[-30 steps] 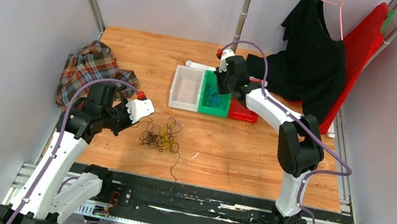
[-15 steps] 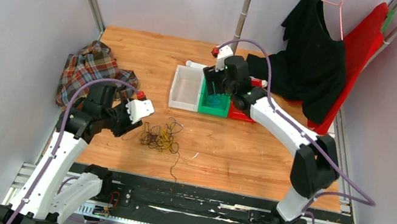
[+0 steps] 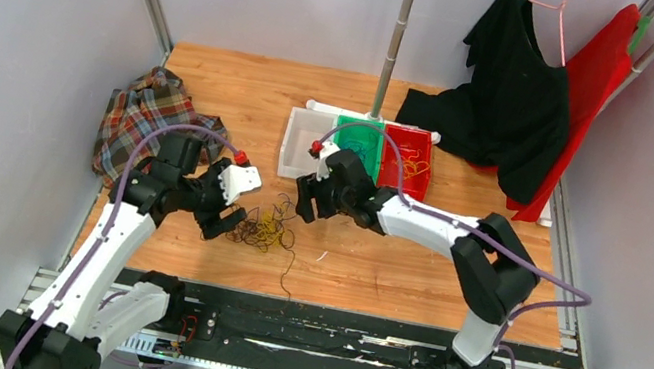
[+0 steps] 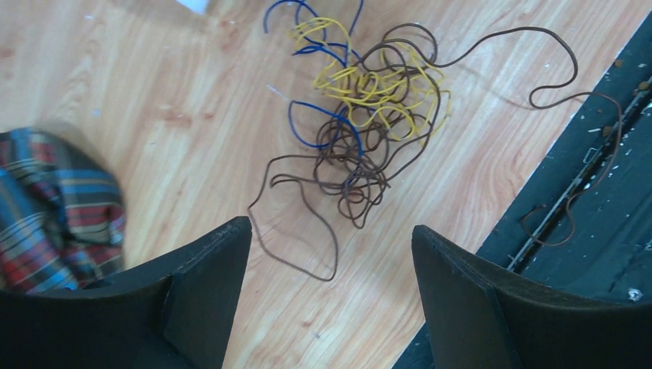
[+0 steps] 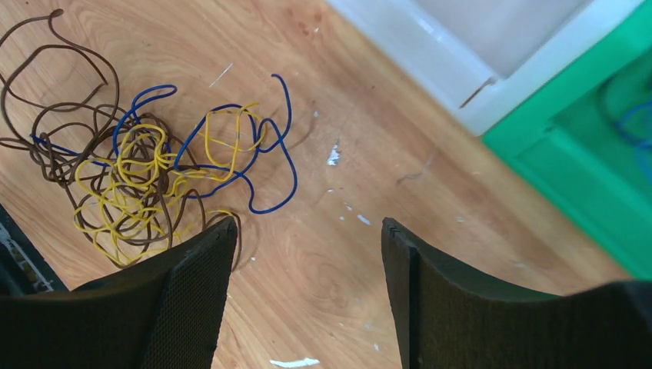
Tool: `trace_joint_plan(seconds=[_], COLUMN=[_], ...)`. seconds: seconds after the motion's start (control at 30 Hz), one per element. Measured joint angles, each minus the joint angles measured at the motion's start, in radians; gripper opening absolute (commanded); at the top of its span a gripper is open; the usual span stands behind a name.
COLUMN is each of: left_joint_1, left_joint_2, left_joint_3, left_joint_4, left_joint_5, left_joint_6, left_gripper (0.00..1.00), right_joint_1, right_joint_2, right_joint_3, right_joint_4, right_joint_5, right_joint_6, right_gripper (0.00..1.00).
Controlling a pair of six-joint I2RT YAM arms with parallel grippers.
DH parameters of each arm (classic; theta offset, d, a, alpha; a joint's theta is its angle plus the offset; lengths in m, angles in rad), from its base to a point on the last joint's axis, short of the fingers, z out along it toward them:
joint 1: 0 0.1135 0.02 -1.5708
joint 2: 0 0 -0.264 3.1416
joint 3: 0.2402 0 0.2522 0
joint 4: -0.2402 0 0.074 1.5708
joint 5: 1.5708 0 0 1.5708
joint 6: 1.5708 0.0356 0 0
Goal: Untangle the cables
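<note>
The cables lie as a loose tangle of thin blue, yellow and brown wires on the wooden table. One brown strand trails toward the near rail. My left gripper hovers just left of the tangle, open and empty. In the left wrist view the cables lie ahead of the left gripper, with a brown loop reaching between its fingers. My right gripper is open just right of the tangle. The right wrist view shows the cables at the left finger of the right gripper, with bare wood between its fingers.
A white tray, a green tray holding blue wire and a red tray holding yellow wire stand behind the tangle. A plaid cloth lies at the left edge, and a black garment hangs back right. A black rail borders the near edge.
My right arm has left the green tray and swung down and left to the tangle, opening its jaws. My left gripper has stayed beside the tangle and opened.
</note>
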Motion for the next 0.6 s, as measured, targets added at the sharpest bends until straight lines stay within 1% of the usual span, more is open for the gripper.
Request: trace_joint_plan(seconds=[0.17, 0.23, 0.3, 0.33, 0.47, 0.5, 0.57, 0.6], left_joint_1=[-0.002, -0.003, -0.007, -0.011, -0.027, -0.031, -0.037, -0.042], left_joint_2=[0.096, 0.133, 0.157, 0.167, 0.211, 0.222, 0.238, 0.246], left_joint_3=[-0.063, -0.091, -0.116, -0.127, -0.153, -0.159, -0.169, -0.177], left_joint_4=[0.074, 0.109, 0.138, 0.154, 0.216, 0.235, 0.262, 0.278], left_joint_5=[0.045, 0.046, 0.046, 0.045, 0.045, 0.045, 0.045, 0.043], left_joint_6=[-0.021, -0.028, -0.032, -0.033, -0.042, -0.045, -0.051, -0.053], left_gripper=[0.8, 0.79, 0.78, 0.76, 0.69, 0.66, 0.57, 0.48], right_joint_1=[0.0, 0.0, 0.0, -0.002, -0.009, -0.012, -0.02, -0.026], right_joint_2=[0.088, 0.118, 0.145, 0.157, 0.197, 0.2, 0.202, 0.202], right_joint_3=[0.001, 0.001, 0.004, 0.008, 0.027, 0.027, 0.027, 0.027], right_joint_4=[0.035, 0.063, 0.079, 0.082, 0.11, 0.112, 0.114, 0.118], right_joint_5=[-0.059, -0.075, -0.085, -0.087, -0.088, -0.088, -0.089, -0.09], right_joint_6=[0.113, 0.162, 0.202, 0.215, 0.272, 0.285, 0.312, 0.32], right_gripper=[0.64, 0.6, 0.49, 0.41, 0.12, 0.07, 0.01, 0.01])
